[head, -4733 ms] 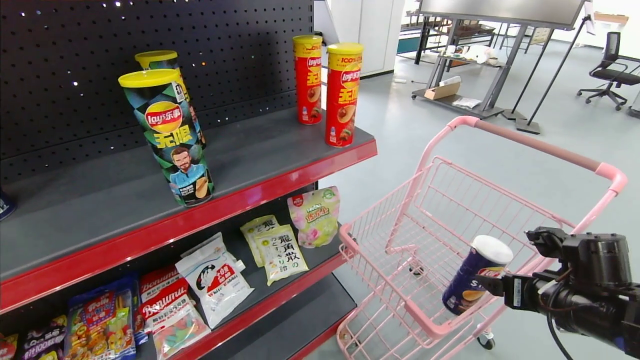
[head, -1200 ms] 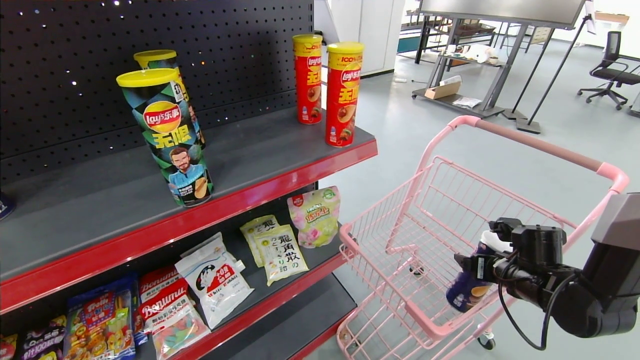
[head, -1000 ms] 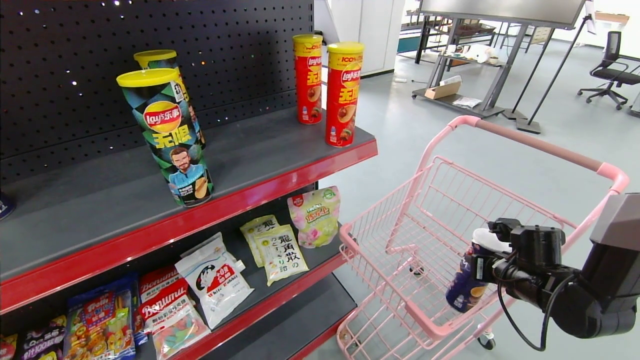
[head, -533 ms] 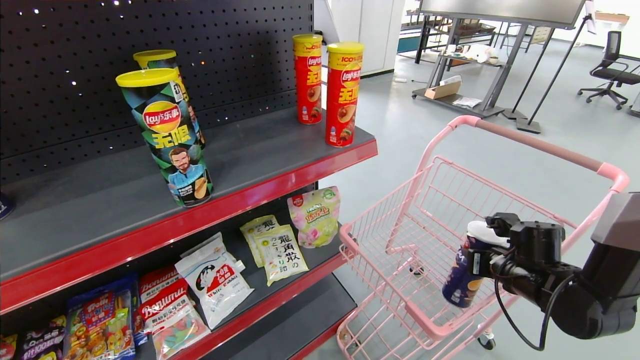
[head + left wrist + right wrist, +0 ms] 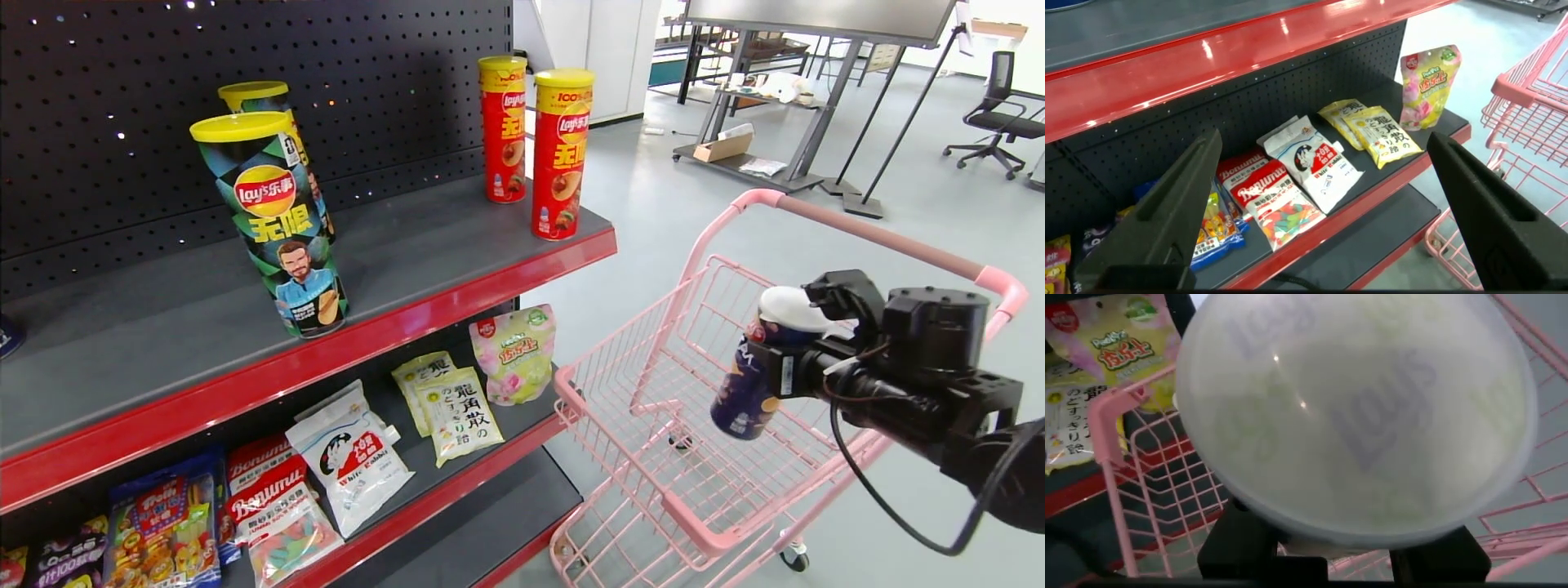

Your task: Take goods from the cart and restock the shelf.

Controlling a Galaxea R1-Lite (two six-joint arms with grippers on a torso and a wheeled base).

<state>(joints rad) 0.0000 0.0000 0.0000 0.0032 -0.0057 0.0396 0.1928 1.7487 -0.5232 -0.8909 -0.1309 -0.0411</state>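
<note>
Right claw (image 5: 780,359) pinches a blue can (image 5: 737,400)

The blue can, with its white lid, hangs tilted over the pink cart (image 5: 865,235), well apart from the shelf (image 5: 457,237). The left claw (image 5: 1323,208) is spread wide near the snack bags (image 5: 1315,163).

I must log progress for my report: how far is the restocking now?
Done: two green cans and two red cans stand on the top shelf. In hand: the right gripper holds a blue can over the cart. Left: carry it across and stand it on that shelf.
</note>
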